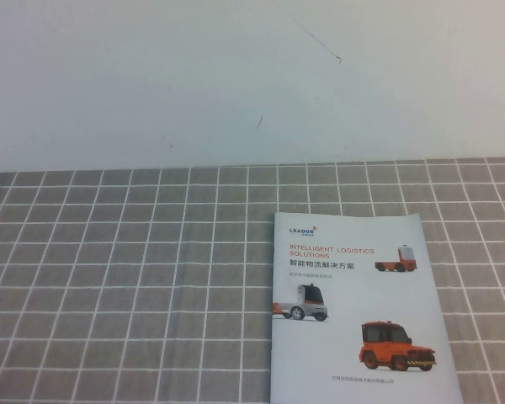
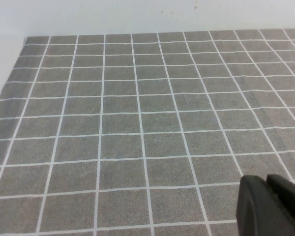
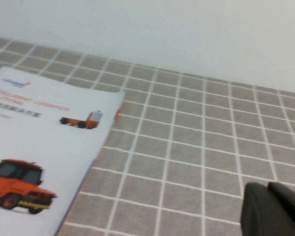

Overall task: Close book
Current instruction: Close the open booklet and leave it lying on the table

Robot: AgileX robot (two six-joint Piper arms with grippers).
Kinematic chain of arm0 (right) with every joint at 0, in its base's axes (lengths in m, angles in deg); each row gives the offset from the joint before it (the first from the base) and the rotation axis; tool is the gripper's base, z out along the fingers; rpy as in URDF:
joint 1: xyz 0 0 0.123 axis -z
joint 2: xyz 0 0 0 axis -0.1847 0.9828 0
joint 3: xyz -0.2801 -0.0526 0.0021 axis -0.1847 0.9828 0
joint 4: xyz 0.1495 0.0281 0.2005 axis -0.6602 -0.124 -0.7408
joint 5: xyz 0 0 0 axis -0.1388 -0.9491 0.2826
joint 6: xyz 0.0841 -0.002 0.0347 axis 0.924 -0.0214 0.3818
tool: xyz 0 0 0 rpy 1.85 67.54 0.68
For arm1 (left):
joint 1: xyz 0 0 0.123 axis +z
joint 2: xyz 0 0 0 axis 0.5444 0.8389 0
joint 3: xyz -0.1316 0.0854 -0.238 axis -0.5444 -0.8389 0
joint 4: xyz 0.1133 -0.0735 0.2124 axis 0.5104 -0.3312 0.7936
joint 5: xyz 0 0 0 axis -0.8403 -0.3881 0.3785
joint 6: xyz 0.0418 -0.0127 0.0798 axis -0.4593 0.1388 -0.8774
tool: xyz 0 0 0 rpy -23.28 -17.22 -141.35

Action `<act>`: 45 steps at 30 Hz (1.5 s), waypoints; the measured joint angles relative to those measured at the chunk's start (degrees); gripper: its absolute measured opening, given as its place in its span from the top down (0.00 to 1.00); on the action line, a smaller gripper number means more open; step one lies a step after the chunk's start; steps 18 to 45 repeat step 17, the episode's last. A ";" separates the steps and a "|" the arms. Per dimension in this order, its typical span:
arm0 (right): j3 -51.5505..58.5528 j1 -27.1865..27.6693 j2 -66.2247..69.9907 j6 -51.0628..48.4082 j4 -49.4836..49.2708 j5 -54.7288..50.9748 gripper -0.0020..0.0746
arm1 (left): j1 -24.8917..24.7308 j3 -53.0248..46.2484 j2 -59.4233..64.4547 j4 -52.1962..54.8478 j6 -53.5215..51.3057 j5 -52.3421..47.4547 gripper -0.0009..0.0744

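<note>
The book [image 1: 353, 311] lies shut, cover up, on the grey checked cloth [image 1: 135, 278], its near edge cut off in the high view. Only a dark sliver of the right gripper [image 3: 273, 209] shows, near the book but apart from it. The left gripper [image 2: 270, 206], likewise a sliver, hangs over cloth away from the book; whether either is clenched or released cannot be told.

Closed book [image 1: 358, 311], front cover up, flat on the grey gridded mat [image 1: 126, 286], right of centre
</note>
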 joint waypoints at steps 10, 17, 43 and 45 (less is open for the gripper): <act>5.49 5.28 -3.74 4.70 4.94 -0.73 0.98 | 0.00 0.00 0.00 -0.20 0.00 0.00 0.99; 5.49 5.28 -3.74 4.24 5.85 -0.86 0.98 | 0.00 0.00 0.00 -0.20 0.00 0.00 0.99; 5.49 5.28 -3.74 4.24 5.85 -0.86 0.98 | 0.00 0.00 0.00 -0.20 0.00 0.00 0.99; 5.49 5.28 -3.74 4.24 5.85 -0.86 0.98 | 0.00 0.00 0.00 -0.20 0.00 0.00 0.99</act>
